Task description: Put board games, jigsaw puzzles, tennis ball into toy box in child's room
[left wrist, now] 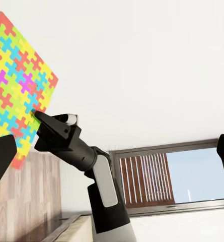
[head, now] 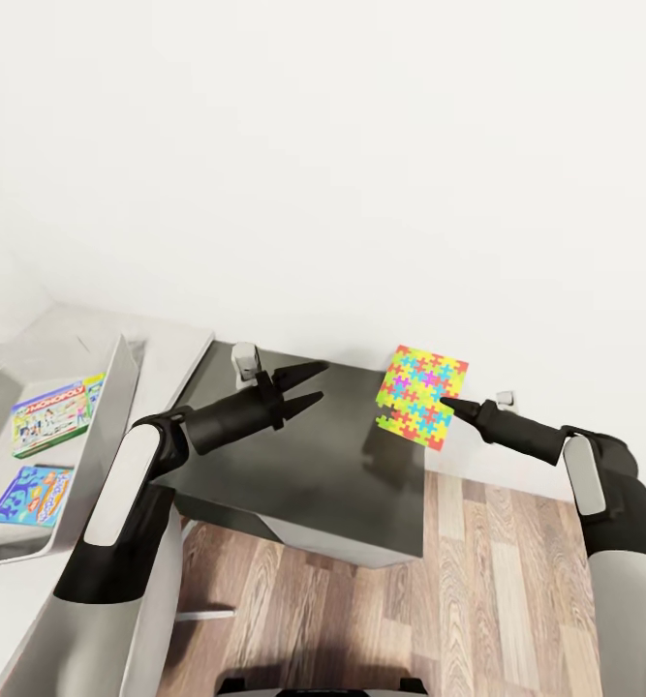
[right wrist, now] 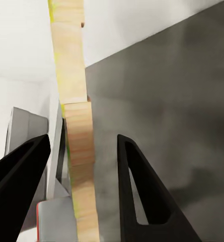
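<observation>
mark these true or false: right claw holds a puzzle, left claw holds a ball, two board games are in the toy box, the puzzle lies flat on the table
1. The right claw holds a jigsaw puzzle. True.
2. The left claw holds a ball. False: it is open and empty, over the dark surface.
3. Two board games lie in the toy box. True.
4. The puzzle lies flat on the table. False: it is held up in the air, tilted, in front of the white wall.
</observation>
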